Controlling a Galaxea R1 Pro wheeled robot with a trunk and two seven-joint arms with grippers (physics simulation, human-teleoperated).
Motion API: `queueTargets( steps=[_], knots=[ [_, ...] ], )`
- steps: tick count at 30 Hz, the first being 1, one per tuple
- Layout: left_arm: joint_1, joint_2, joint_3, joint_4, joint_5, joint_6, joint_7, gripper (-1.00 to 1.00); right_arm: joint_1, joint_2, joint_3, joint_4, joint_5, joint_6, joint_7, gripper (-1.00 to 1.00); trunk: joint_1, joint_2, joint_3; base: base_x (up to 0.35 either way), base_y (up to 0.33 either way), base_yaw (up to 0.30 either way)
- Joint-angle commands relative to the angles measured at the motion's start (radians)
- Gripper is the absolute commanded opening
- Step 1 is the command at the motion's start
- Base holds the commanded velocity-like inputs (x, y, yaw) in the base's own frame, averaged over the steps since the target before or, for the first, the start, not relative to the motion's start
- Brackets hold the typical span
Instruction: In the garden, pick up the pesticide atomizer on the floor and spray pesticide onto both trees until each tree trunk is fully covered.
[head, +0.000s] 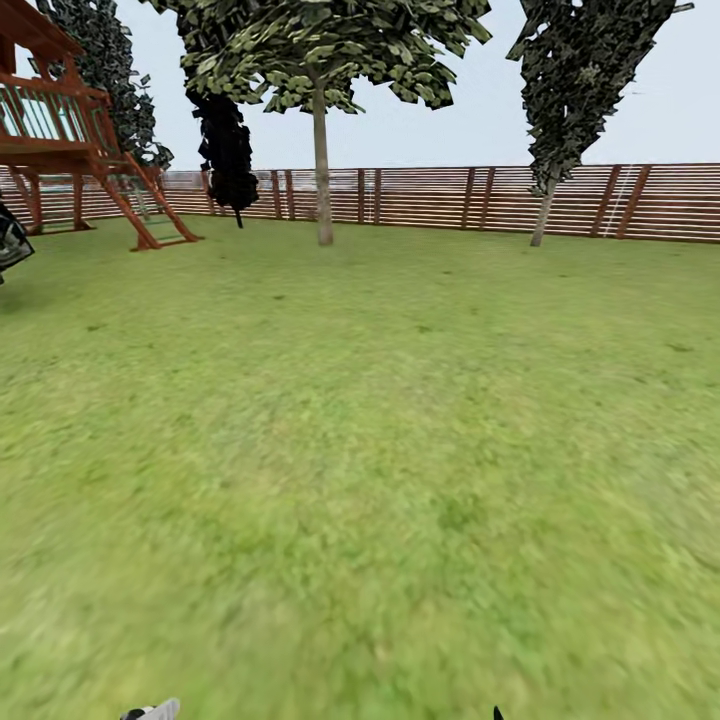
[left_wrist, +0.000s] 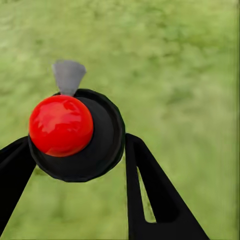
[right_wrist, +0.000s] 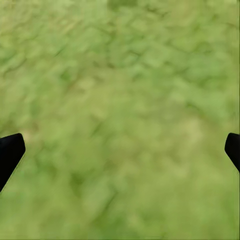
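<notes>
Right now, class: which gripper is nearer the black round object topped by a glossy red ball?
Left. The left gripper clasps the black round object; the right gripper hangs open over grass, apart.

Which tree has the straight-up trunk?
The middle tree by the fence: its pale trunk stands upright, while the right tree has a leaning trunk.

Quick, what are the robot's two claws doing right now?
Left gripper: shut on a dark round object with a red ball.
Right gripper: open, nothing between its fingers, grass below.

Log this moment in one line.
left gripper shut on dark red-topped object | right gripper open over grass | trees far ahead by fence
</notes>
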Motion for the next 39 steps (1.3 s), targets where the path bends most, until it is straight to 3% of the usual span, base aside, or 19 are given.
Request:
queueTargets(
  steps=[1,39],
  knots=[
    [0.000,0.000,0.000,0.000,-0.001,0.000,0.000,-1.00,0.000,0.000,0.000,0.000,0.000,0.000,0.000,1.00,0.000,0.000,0.000,0.339,0.000,0.000],
    [0.000,0.000,0.000,0.001,0.000,0.000,0.000,-1.00,0.000,0.000,0.000,0.000,0.000,0.000,0.000,1.00,0.000,0.000,0.000,0.339,0.000,0.000]
  ],
)
